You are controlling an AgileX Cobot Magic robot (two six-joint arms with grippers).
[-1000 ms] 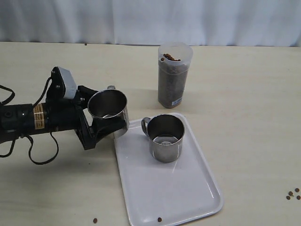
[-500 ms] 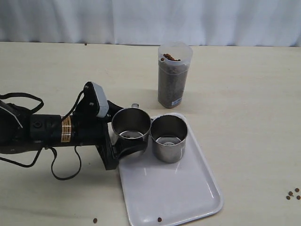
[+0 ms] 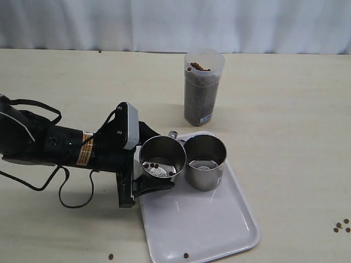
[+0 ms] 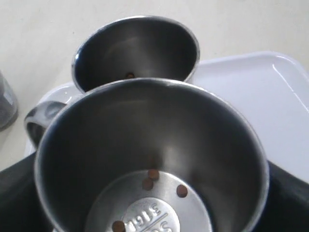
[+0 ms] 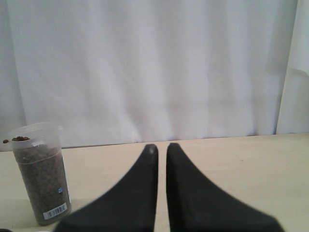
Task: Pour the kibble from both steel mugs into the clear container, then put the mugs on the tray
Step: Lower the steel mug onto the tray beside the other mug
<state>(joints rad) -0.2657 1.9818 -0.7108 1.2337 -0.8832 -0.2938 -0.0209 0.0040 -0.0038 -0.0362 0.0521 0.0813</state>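
My left gripper (image 3: 155, 163) holds one mug (image 4: 149, 159), jaws spread wide around it, at the tray's (image 3: 208, 224) far left corner, just beside the second mug (image 3: 205, 161). Only the left wrist view shows kibble (image 4: 129, 75) in that second mug. Only the right wrist view shows my right gripper (image 5: 161, 150): jaws pressed together, empty, with the container (image 5: 41, 174) beyond it.

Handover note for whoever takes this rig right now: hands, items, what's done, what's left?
Left hand grips one steel mug, a few kibble pellets inside, at the edge of the tray beside the other mug, which stands on it. Right hand shut, empty.
Clear container nearly full; pouring looks done.
Left: release this mug on the tray, perhaps after tipping out its leftover pellets.
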